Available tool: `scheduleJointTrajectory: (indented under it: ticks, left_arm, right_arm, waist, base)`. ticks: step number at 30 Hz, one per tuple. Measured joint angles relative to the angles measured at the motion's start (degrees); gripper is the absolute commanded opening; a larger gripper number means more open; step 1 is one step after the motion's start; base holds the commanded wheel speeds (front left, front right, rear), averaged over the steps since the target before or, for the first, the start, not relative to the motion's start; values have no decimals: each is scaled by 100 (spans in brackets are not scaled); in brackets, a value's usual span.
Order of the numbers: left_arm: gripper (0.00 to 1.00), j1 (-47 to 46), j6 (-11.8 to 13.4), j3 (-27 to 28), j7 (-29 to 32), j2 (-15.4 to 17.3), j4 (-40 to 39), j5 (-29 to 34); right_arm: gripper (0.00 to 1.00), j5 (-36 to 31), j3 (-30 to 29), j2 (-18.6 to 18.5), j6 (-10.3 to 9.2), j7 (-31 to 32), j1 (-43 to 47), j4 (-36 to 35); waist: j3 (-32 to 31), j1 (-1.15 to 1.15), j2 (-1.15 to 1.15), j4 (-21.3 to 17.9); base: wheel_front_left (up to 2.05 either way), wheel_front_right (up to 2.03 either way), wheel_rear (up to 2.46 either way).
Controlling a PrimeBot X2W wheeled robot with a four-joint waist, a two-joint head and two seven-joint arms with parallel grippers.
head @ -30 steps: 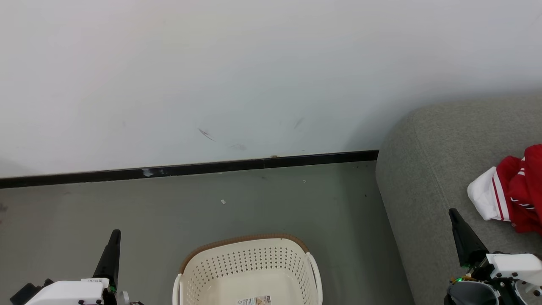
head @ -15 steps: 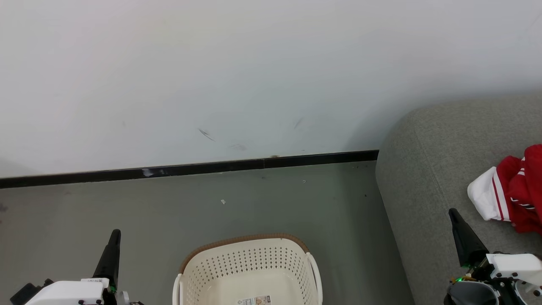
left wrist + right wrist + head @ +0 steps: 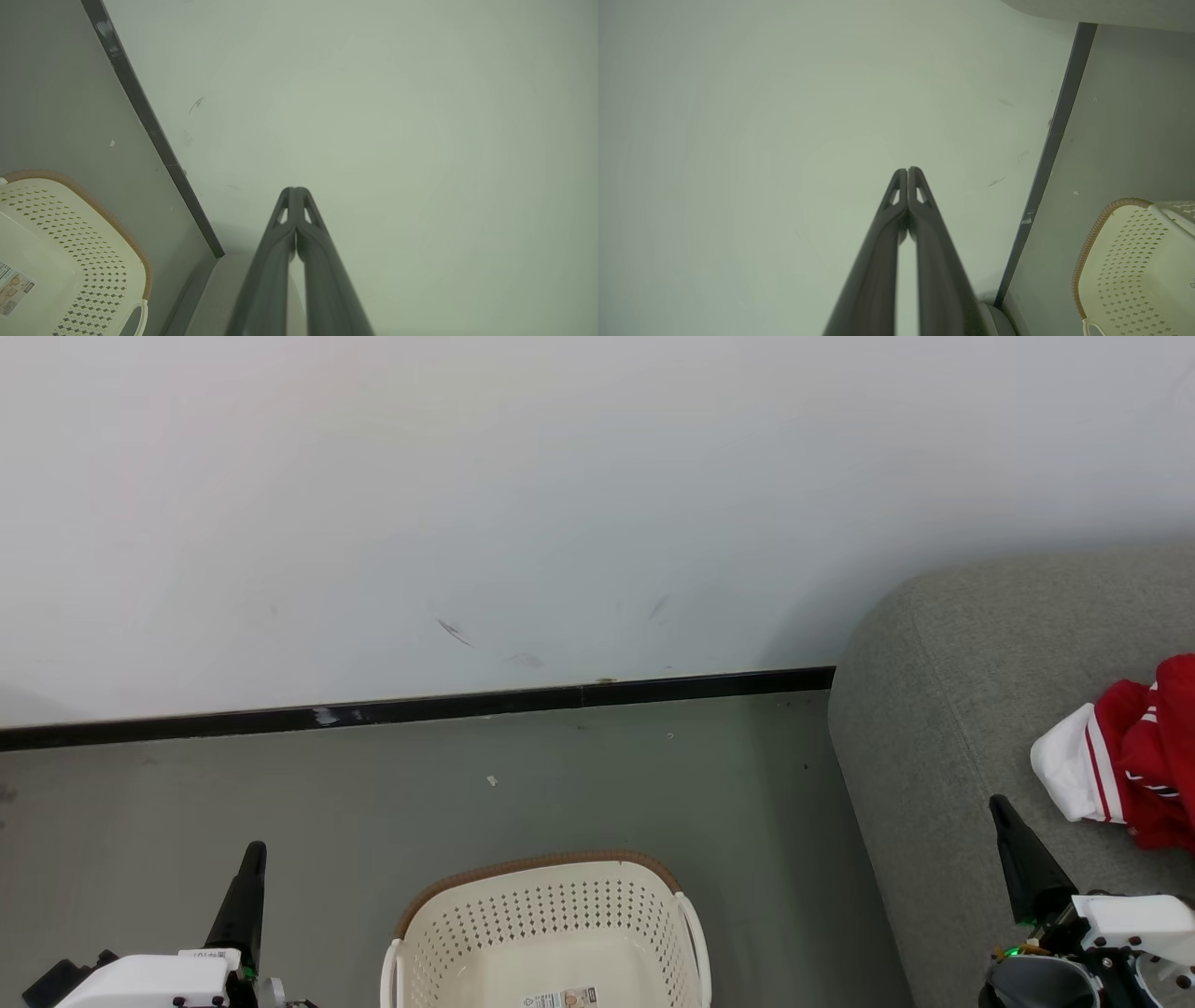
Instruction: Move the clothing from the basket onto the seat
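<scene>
The left gripper [image 3: 295,190] is clenched, its two dark fingers pressed together with nothing between them. The right gripper [image 3: 907,170] is the same, clamped on nothing. In the head view they sit low at either side, tips pointing up, and the basket [image 3: 541,861] stands on the grey floor [image 3: 280,784] between them, apart from both. What shows of the basket's inside is bare cream plastic with a printed label [image 3: 560,999] on its bottom. The clothing [image 3: 1153,756] lies crumpled on the seat [image 3: 934,709], red with a white part towards the basket, just beyond the right gripper's tip. A black skirting [image 3: 420,709] runs along the white wall [image 3: 560,504] behind.
</scene>
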Motion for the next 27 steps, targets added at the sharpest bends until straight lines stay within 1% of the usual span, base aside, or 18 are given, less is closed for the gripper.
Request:
scheduleJointTrajectory:
  ticks: [27]
  left_arm:
    - [0, 0, 1, 0, 0, 0, -1, -1]
  right_arm:
    - [0, 8, 1, 0, 0, 0, -1, 1]
  waist:
    - [0, 0, 0, 0]
  base:
    - [0, 0, 0]
